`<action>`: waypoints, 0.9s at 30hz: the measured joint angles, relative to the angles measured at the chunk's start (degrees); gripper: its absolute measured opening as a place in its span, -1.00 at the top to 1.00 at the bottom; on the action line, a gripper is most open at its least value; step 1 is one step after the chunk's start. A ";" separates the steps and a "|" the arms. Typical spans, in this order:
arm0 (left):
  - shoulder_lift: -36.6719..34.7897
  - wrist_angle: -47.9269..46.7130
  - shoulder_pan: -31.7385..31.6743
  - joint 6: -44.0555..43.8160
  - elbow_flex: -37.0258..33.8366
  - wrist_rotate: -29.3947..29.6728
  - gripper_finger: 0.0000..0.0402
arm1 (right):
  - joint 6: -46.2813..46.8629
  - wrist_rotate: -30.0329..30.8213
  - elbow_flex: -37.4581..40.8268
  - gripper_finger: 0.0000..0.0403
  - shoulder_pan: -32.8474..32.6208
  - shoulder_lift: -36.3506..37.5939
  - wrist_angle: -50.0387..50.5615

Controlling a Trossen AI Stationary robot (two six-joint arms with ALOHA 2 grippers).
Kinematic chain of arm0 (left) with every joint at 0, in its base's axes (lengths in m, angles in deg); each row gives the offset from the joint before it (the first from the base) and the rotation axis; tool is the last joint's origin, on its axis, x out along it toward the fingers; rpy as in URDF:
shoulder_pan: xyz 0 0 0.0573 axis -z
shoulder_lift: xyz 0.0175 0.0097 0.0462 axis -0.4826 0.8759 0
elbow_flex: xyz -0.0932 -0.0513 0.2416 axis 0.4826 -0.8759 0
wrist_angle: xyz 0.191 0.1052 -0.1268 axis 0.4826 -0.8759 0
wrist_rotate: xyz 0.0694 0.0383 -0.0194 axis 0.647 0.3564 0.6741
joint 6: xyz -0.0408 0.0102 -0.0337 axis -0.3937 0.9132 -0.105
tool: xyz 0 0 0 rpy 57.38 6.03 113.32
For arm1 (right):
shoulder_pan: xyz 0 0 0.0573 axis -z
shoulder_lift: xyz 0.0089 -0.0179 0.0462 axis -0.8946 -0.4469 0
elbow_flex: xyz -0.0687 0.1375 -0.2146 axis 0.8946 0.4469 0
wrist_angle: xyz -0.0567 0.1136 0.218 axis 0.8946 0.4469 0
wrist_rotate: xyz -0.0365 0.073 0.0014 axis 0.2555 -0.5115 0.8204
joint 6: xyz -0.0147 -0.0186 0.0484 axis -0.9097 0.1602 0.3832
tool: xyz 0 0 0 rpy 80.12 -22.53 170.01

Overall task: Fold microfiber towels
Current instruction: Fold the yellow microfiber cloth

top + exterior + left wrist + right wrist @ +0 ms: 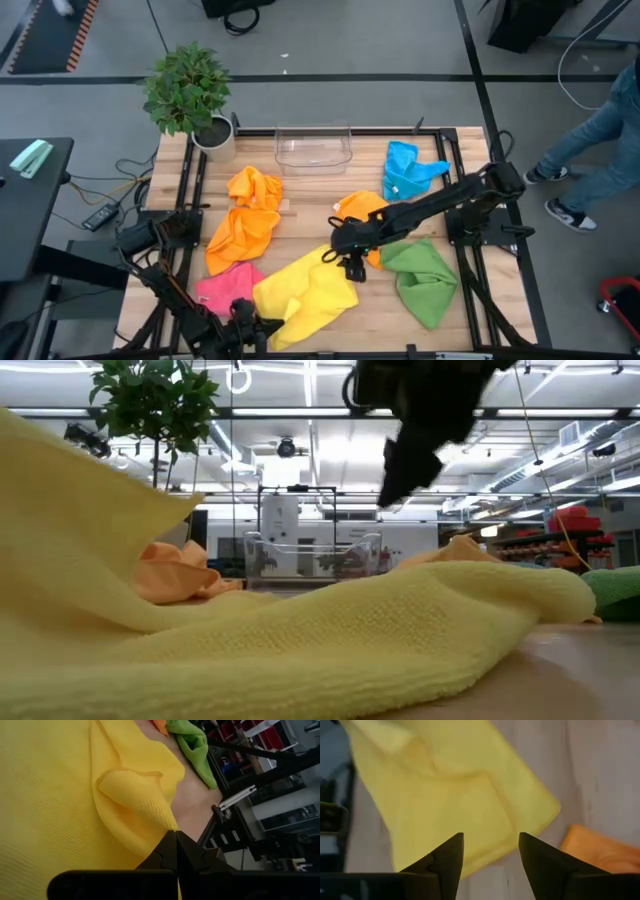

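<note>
Right tool (352, 266) hangs spread, empty, above the far right edge of the crumpled yellow microfiber towel (305, 290) at the table's near middle. Left tool (176, 851) clenched at its near edge. Risk: the loose fold slumps open when pulled.

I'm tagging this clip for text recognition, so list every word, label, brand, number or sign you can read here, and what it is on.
None can be read.
The towels, such as the yellow towel and green towel, are plain, with no readable tags.
The clear bin shows no label.
The low view shows room fixtures behind the table, but no text there is legible.
</note>
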 joint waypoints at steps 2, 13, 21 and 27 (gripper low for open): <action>0.00 -0.82 -0.06 0.06 0.00 0.02 0.99 | 0.50 0.47 1.36 0.03 -0.24 -2.00 -3.30; 0.00 -1.83 -0.37 1.28 0.00 0.04 0.99 | 0.32 3.86 3.31 0.05 -0.28 -6.24 -11.19; 0.00 -3.02 -1.12 1.29 0.02 0.04 0.99 | 1.62 2.41 3.27 0.14 -0.21 -8.76 -12.22; 0.00 -4.03 -1.64 1.27 0.04 0.02 0.99 | 2.80 1.27 3.33 0.25 -0.27 -10.70 -11.78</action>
